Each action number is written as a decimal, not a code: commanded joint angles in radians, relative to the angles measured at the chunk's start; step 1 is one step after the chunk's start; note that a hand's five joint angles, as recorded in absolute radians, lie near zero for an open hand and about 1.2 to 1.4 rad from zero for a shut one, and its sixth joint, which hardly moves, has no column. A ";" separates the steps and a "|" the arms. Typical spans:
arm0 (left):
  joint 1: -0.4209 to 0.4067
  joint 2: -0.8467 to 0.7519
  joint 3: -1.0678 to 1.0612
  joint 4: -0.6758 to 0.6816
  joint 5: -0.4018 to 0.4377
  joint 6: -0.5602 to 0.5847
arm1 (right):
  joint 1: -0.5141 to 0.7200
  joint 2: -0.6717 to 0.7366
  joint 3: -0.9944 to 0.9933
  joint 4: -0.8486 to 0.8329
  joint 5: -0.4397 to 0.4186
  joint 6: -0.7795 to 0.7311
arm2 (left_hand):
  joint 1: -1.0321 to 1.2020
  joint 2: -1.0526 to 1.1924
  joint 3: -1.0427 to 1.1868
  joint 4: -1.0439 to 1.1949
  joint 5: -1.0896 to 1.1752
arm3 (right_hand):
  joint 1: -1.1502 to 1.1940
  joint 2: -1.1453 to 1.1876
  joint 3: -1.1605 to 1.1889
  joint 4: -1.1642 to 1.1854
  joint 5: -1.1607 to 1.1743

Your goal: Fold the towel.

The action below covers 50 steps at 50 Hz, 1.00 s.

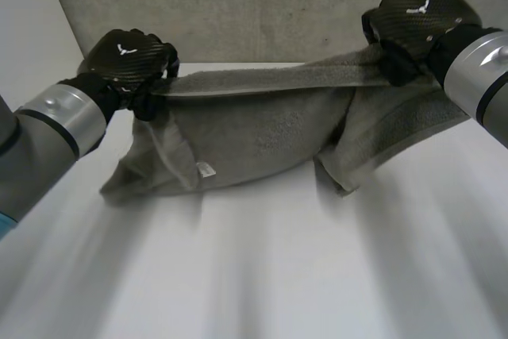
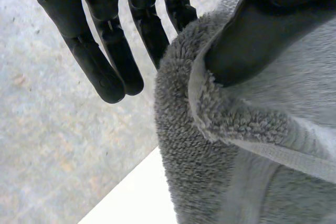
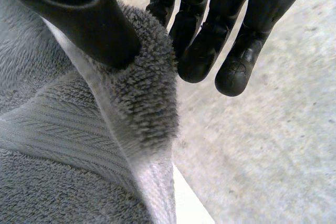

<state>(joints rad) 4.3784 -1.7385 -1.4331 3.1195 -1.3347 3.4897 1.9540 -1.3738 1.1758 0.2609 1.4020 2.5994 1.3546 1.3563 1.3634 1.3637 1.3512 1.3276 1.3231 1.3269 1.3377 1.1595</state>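
Above white table (image 1: pixel 317 275) hangs grey towel (image 1: pixel 254 132), long axis crosswise, ends pinched by left hand (image 1: pixel 131 57) and right hand (image 1: pixel 417 17); rear face hidden.

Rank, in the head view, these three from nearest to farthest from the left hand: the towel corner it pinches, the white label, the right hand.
1. Towel corner: pinched in the left hand itself.
2. White label: on the hanging cloth, lower, toward the middle.
3. Right hand: pinching the towel's other top corner.
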 commanded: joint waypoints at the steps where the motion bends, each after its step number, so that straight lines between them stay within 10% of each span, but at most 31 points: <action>1: 0.044 -0.076 0.100 -0.118 0.008 0.002 | 0.008 0.119 -0.038 0.024 0.009 -0.051 | -0.125 -0.127 -0.134 -0.134 -0.296 | 0.069 0.073 0.069 0.059 0.062; 12: 0.029 -0.325 0.329 -0.036 -0.040 0.193 | 0.043 0.309 -0.193 -0.089 0.032 -0.055 | -0.134 -0.136 -0.143 -0.143 -0.305 | 0.069 0.073 0.069 0.059 0.062; 19: 0.033 -0.245 0.347 0.518 -0.135 0.082 | 0.046 0.155 -0.072 -0.763 0.173 -0.051 | -0.152 -0.153 -0.161 -0.161 -0.323 | 0.069 0.073 0.069 0.059 0.062; 37: 0.073 -0.217 0.131 0.366 0.043 0.018 | 0.040 0.156 0.027 -0.422 0.095 -0.051 | -0.152 -0.153 -0.160 -0.161 -0.323 | 0.069 0.073 0.069 0.059 0.062; 50: 0.105 -0.362 -0.122 0.344 0.049 0.384 | 0.056 0.260 0.254 -0.324 0.089 -0.064 | -0.207 -0.209 -0.216 -0.217 -0.379 | 0.069 0.073 0.069 0.059 0.062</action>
<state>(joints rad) 4.4618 -2.0506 -1.4733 3.4645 -1.2791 3.7030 2.0044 -1.1641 1.3663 -0.1279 1.4902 2.5388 1.3454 1.3253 1.3275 1.3225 1.3320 1.3376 1.3328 1.3273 1.3377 1.1724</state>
